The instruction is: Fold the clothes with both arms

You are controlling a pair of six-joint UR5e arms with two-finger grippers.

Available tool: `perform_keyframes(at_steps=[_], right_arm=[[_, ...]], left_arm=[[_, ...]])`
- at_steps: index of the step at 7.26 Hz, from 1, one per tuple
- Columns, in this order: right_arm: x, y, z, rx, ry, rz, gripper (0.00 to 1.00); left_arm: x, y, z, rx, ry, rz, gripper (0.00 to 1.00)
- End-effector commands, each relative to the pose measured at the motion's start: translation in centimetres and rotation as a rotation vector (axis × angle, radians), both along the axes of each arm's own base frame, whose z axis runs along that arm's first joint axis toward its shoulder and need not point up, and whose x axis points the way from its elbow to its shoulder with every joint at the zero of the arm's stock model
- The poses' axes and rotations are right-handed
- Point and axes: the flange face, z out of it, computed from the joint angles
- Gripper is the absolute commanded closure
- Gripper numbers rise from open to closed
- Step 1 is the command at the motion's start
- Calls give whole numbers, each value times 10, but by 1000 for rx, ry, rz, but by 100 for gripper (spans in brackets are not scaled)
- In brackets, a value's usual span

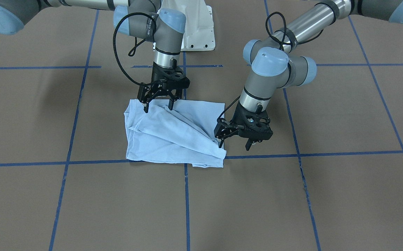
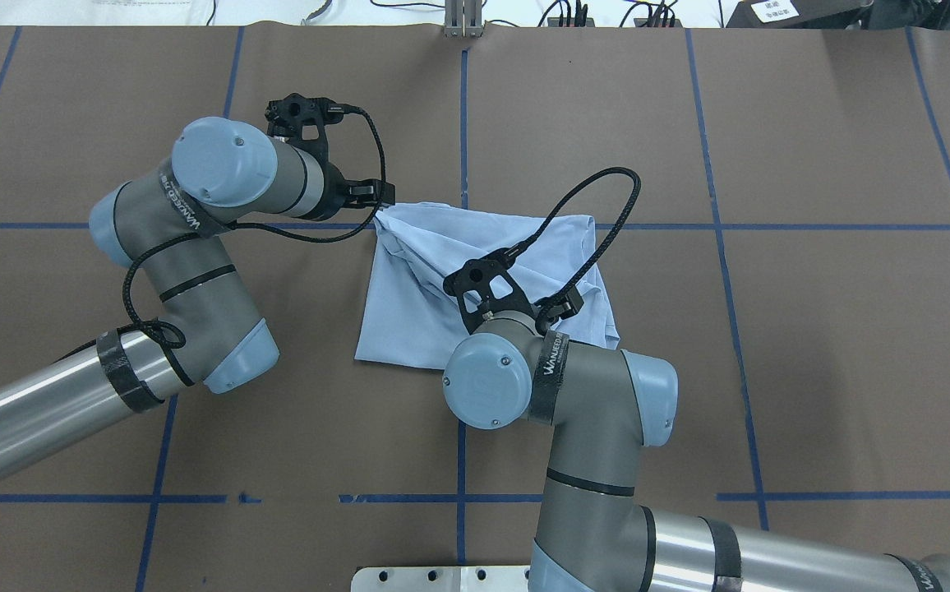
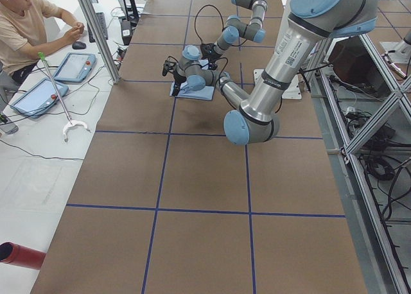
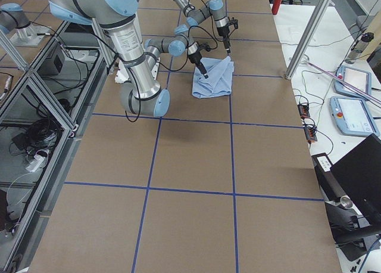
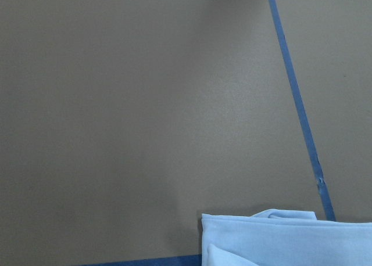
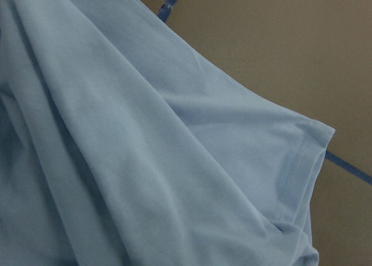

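Note:
The light blue T-shirt (image 1: 173, 139) lies crumpled and partly folded on the brown table, with diagonal creases across it (image 2: 409, 312). No print or label shows. My right gripper (image 1: 158, 105) stands open over the shirt's edge nearest the robot, both fingertips down at the fabric. Cloth fills the right wrist view (image 6: 145, 161). My left gripper (image 1: 235, 143) is open at the shirt's far corner. One of its fingers (image 1: 221, 142) hovers above the folded edge and the other hangs over bare table. In the left wrist view only a shirt corner (image 5: 279, 243) shows at the bottom.
Blue tape lines (image 1: 185, 195) divide the brown table into squares. The white pedestal base (image 1: 198, 31) sits behind the shirt. A seated person (image 3: 26, 24) and tablets are at a side table beyond the far edge. Aluminium frame posts (image 4: 309, 28) stand beside the table.

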Motion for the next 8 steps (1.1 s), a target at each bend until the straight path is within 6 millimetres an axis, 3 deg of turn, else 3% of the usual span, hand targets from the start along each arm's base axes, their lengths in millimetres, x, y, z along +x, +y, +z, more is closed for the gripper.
perform_keyframes(at_steps=[1,8], right_arm=[[-7,-3,7,17,37,3,0],[-15,6,1,14,17,-6,0]], left_arm=[[-1,1,0,1,2,0,0],[-1,1,0,-4,4,-3,0]])
